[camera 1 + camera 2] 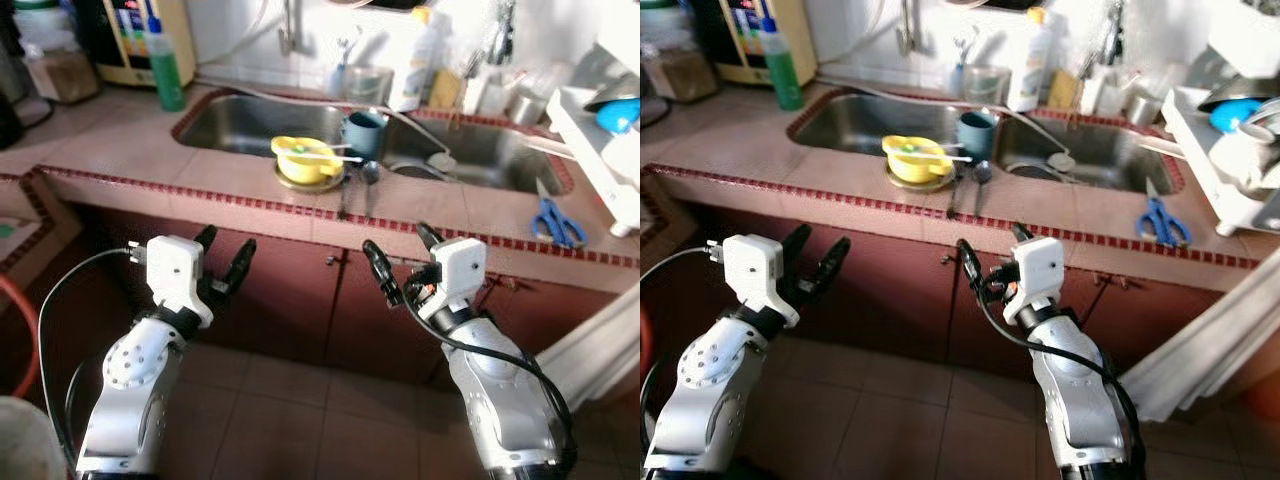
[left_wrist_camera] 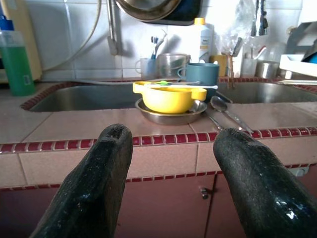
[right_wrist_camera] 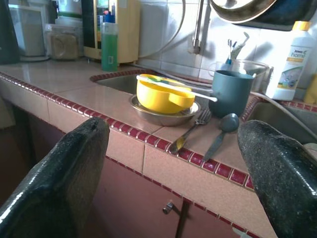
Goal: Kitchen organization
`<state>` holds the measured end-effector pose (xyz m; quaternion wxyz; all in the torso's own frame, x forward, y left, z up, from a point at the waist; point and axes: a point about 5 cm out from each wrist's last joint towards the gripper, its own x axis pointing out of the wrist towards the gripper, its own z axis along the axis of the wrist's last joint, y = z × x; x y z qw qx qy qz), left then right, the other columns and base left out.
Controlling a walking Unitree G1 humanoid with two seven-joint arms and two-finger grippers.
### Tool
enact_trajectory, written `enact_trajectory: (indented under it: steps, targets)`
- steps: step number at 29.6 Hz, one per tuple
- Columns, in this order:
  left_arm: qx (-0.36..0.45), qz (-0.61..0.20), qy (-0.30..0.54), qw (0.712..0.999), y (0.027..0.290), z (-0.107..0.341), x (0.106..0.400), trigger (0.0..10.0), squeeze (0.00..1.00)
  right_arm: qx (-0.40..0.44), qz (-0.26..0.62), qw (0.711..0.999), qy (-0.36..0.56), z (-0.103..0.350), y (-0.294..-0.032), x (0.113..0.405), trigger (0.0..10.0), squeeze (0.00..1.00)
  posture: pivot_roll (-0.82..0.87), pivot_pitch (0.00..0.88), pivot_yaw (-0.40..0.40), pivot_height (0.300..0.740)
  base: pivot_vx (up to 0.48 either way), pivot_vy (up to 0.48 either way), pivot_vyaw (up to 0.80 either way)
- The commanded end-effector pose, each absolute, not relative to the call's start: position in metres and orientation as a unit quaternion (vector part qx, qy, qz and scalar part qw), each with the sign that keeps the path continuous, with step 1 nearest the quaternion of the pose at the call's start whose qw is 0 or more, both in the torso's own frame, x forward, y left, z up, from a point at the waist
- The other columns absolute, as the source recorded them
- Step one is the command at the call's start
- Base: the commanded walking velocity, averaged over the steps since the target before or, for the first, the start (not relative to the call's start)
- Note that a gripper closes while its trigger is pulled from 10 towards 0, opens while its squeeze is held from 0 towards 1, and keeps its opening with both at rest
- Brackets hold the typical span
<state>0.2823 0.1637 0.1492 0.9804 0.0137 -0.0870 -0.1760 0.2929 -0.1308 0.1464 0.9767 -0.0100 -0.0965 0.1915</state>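
Note:
A yellow bowl (image 1: 303,158) with a white utensil across it sits in a steel bowl (image 1: 312,184) on the tiled counter (image 1: 150,160), on the strip in front of the sinks. A blue-grey mug (image 1: 364,133) stands just behind it. A fork (image 1: 343,195) and a spoon (image 1: 369,180) lie beside the bowls, pointing toward the counter's front edge. My left gripper (image 1: 226,242) is open, held above and in front of the counter edge, left of the bowls. My right gripper (image 1: 397,240) is open at the same height, right of them. Nothing is between either pair of fingers.
Blue scissors (image 1: 556,222) lie on the counter at the right, near a white dish rack (image 1: 600,140). A green soap bottle (image 1: 167,70) stands at the back left and a white bottle (image 1: 418,60) behind the sinks. Brown cabinet doors (image 1: 290,290) run under the counter.

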Motion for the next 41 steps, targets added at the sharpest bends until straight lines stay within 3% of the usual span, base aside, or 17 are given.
enact_trajectory:
  steps: [1, 23, 30, 41]
  targets:
    - [0.013, -0.183, -0.091, 0.979, 0.1592, 0.1518, 0.2827, 10.0, 0.00, -0.015, 0.186, 0.977, -0.100, 0.1513, -0.1349, 0.2950, 10.0, 0.00, -0.04, 0.007, -0.025, 0.703, 0.000, 0.000, 0.00]
    - [0.035, -0.198, -0.095, 0.975, 0.1621, 0.1549, 0.2865, 10.0, 0.00, -0.021, 0.189, 0.977, -0.101, 0.1521, -0.1341, 0.2977, 10.0, 0.00, -0.03, 0.000, -0.028, 0.703, 0.000, 0.000, -0.70]
    - [0.034, -0.197, -0.096, 0.975, 0.1631, 0.1555, 0.2869, 10.0, 0.00, -0.022, 0.190, 0.976, -0.100, 0.1518, -0.1342, 0.2971, 10.0, 0.00, -0.03, 0.000, -0.029, 0.703, 0.279, 0.000, -0.67]
    - [0.031, -0.200, -0.095, 0.975, 0.1616, 0.1543, 0.2855, 10.0, 0.00, -0.020, 0.193, 0.975, -0.103, 0.1521, -0.1338, 0.2962, 10.0, 0.00, -0.03, 0.000, -0.030, 0.703, 0.291, 0.000, -0.04]
